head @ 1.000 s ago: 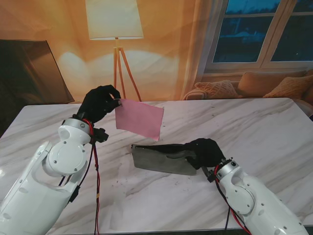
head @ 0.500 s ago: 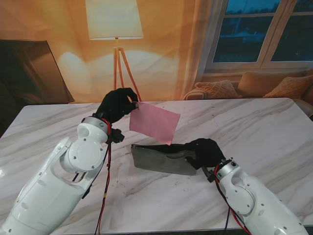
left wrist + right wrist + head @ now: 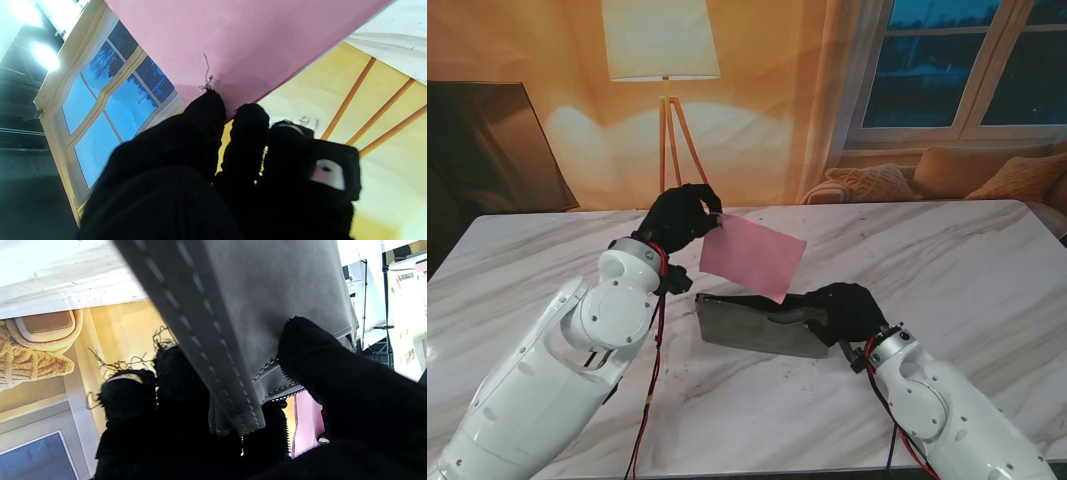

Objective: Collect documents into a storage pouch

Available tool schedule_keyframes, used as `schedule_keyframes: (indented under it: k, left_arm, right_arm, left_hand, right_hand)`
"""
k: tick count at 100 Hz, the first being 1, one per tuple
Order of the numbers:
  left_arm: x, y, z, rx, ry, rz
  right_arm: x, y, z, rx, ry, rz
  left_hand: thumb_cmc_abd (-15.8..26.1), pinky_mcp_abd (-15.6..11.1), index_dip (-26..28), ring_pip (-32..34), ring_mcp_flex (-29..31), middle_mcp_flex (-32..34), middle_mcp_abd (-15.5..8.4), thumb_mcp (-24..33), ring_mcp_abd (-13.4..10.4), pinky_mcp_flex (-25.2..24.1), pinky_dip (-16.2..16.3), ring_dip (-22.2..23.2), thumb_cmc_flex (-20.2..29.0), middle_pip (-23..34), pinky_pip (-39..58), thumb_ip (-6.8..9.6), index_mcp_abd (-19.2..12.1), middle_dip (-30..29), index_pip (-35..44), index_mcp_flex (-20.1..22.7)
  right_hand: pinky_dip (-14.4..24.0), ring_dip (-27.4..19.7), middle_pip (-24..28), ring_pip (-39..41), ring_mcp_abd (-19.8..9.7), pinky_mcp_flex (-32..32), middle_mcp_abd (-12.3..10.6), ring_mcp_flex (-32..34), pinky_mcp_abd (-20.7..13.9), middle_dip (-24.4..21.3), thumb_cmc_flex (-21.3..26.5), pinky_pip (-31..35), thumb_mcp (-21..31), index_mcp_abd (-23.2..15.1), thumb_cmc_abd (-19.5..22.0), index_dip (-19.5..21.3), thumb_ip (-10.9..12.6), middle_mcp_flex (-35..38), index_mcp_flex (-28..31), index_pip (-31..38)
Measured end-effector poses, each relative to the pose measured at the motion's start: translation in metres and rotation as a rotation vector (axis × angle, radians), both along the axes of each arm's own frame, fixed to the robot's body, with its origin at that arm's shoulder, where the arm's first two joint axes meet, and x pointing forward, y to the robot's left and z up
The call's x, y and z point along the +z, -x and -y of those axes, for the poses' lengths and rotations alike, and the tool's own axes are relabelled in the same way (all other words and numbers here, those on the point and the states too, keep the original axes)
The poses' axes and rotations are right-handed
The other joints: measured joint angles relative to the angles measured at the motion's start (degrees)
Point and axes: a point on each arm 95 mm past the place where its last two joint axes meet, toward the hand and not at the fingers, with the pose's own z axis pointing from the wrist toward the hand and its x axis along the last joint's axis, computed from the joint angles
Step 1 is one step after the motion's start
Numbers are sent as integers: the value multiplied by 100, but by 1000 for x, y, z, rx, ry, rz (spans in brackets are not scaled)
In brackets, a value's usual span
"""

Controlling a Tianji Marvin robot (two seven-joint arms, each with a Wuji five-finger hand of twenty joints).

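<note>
Sheet: pink paper (image 3: 753,257), pinched at one corner by my left hand (image 3: 679,216), hanging tilted in the air above the table (image 3: 947,260), its low corner just over the pouch's far edge.
Left hand: fingers curled tight; in the wrist view my fingertips (image 3: 208,106) press on the sheet's (image 3: 233,43) corner, thumb on one face, the others on the other face.
Pouch: grey, stitched, held up above the marble (image 3: 757,325) between my arms, nearer to me than the sheet.
Right hand: closed on the pouch's right end (image 3: 847,310); the wrist view shows my thumb (image 3: 307,350) on one side of the stitched grey fabric (image 3: 253,300) and my fingers behind its edge.
Mouth: whether the pouch is held open I cannot tell.
Background: lamp (image 3: 662,40), window (image 3: 972,60), cushions (image 3: 987,175).
</note>
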Motion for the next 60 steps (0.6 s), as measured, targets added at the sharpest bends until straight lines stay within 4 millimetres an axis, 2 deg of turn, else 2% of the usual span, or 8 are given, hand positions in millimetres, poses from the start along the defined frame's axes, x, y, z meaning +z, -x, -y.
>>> schedule_keyframes:
  k: [30, 32, 48, 56, 60]
  left_arm:
    - [2, 7, 2, -22, -23, -23]
    - [2, 7, 2, -23, -24, -25]
    - [-1, 9, 6, -31, -22, -45]
    - [-1, 9, 8, -38, -18, -64]
    - [-1, 10, 9, -42, -16, -73]
  right_arm:
    - [0, 0, 0, -4, -5, -5]
    - [0, 0, 0, -4, -5, -5]
    - [0, 0, 0, -5, -7, -4]
    - [0, 0, 0, -7, -9, -5]
    - [0, 0, 0, -8, -10, -5]
  left_hand:
    - [-30, -6, -2, 37, 223, 195, -8, 123, -46, 215, -84, 0, -69, 63, 74, 4, -9, 0, 31, 1]
    - [-49, -6, -2, 39, 228, 228, -8, 162, -47, 221, -110, 0, -120, 82, 82, 63, -19, 0, 49, 2]
    - [-67, -11, -14, 97, 291, 228, -9, 252, -72, 305, -175, -4, -183, 83, 141, 94, -23, 0, 63, 5]
    - [-113, -14, -54, 121, 292, 228, -9, 291, -77, 307, -233, -6, -187, 90, 165, 96, -23, 0, 111, 13]
    - [-117, -23, -107, 175, 354, 254, -9, 352, -91, 402, -365, -31, -234, 109, 222, 96, -23, 0, 146, 13]
  right_hand:
    - [0, 0, 1, 1, 19, -20, 37, 0, 43, -13, 0, 0, 0, 94, 0, -22, 0, -3, 1, 2]
    - [0, 0, 1, 0, 22, -20, 39, 0, 43, -13, 0, 0, 0, 102, 0, -24, 0, -3, 1, 2]
    - [5, 0, 1, 1, 65, -21, 88, 1, 48, -40, 0, 0, -1, 145, 0, -74, 0, -3, 68, 5]
    - [24, 0, 1, 1, 65, -21, 88, 2, 49, -59, 0, 0, -2, 145, 0, -79, 0, -3, 68, 5]
    - [32, 0, 0, 1, 65, -22, 88, 2, 49, -59, 0, 0, -2, 145, 0, -81, 0, -3, 68, 5]
